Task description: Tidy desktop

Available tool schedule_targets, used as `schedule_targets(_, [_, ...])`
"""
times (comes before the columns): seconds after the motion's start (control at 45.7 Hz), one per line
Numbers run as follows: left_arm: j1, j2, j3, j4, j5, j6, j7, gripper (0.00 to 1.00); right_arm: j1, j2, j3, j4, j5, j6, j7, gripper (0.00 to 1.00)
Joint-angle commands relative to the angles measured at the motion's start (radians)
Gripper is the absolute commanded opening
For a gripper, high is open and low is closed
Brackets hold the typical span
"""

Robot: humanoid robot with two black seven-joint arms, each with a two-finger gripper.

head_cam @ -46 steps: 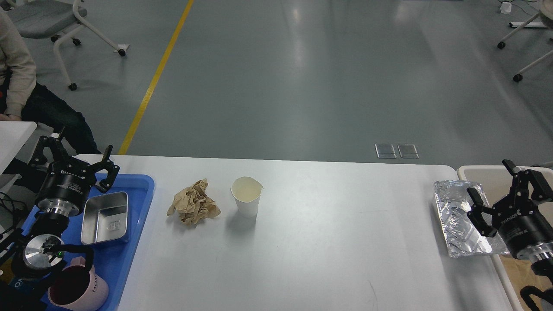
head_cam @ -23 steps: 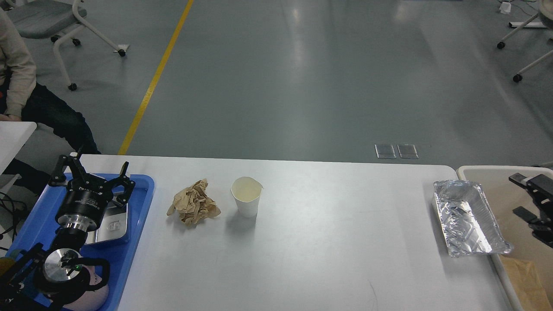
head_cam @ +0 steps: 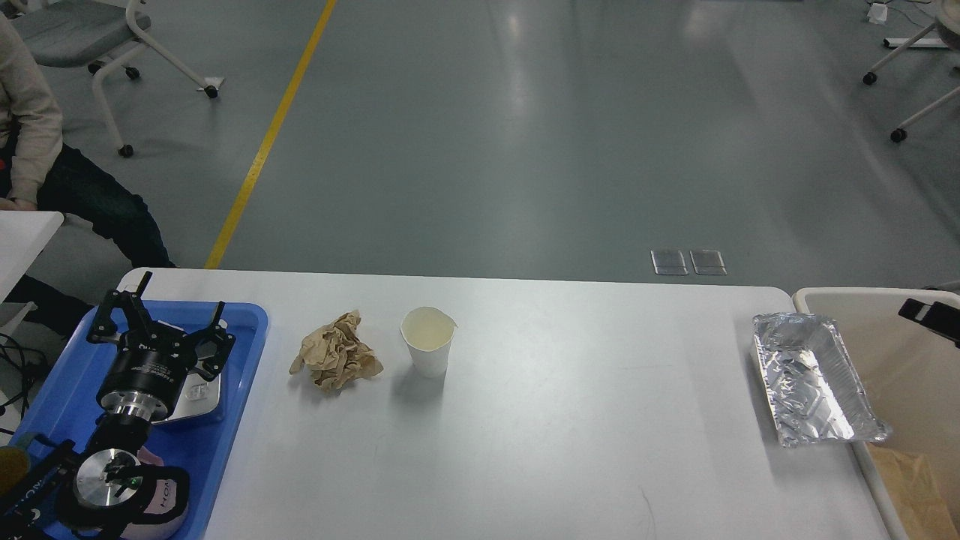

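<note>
Head view: the wide white rounded-corner bench fills the lower frame. The left pincer hovers with fingers spread wide and empty over the blue plastic tray at its left edge. Only a black tip of the right pincer shows; its state is unclear. The bench's middle lies open between the white paper cup and the foil tray.

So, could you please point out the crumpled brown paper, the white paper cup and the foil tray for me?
crumpled brown paper [head_cam: 337, 352]: head view, middle of the wad.
white paper cup [head_cam: 430, 358]: head view, outer side wall.
foil tray [head_cam: 804, 435]: head view, near rim.
</note>
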Motion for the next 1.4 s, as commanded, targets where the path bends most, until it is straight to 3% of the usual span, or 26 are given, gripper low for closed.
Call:
schedule_targets(0.0, [0.002,0.0,0.0,0.0,0.0,0.002,0.0,0.96,-0.014,-0.007,-0.008,0.055,-0.274,0.001,0.001,1.0])
schedule_targets(0.285, [-0.001,-0.002,0.0,0.002,0.0,0.008,0.0,0.96,-0.134,-0.085,-0.019,0.123,-0.593,-0.009,0.003,1.0])
schedule_targets(0.591, [-0.006,0.0,0.0,0.005,0.002,0.011,0.002,0.96,-0.175,-0.245,-0.022,0.124,-0.61,-0.069,0.004,1.0])
schedule_targets(0.745, [-0.006,0.002,0.0,0.009,0.002,0.011,0.005,0.96,-0.246,-0.397,-0.112,0.102,-0.621,-0.091,0.003,1.0])
schedule_targets(0.854, [-0.003,0.0,0.002,0.02,0.002,0.011,0.006,0.96,-0.248,-0.392,-0.151,0.053,-0.623,-0.172,0.004,1.0])
schedule_targets(1.161, [-0.011,-0.002,0.002,0.023,0.004,0.042,0.006,0.96,-0.248,-0.346,-0.151,0.022,-0.581,-0.223,0.004,1.0])
schedule_targets(1.38, [-0.014,0.0,0.017,0.023,0.004,0.048,0.008,0.96,-0.252,-0.271,-0.149,0.022,-0.102,-0.17,0.001,1.0])
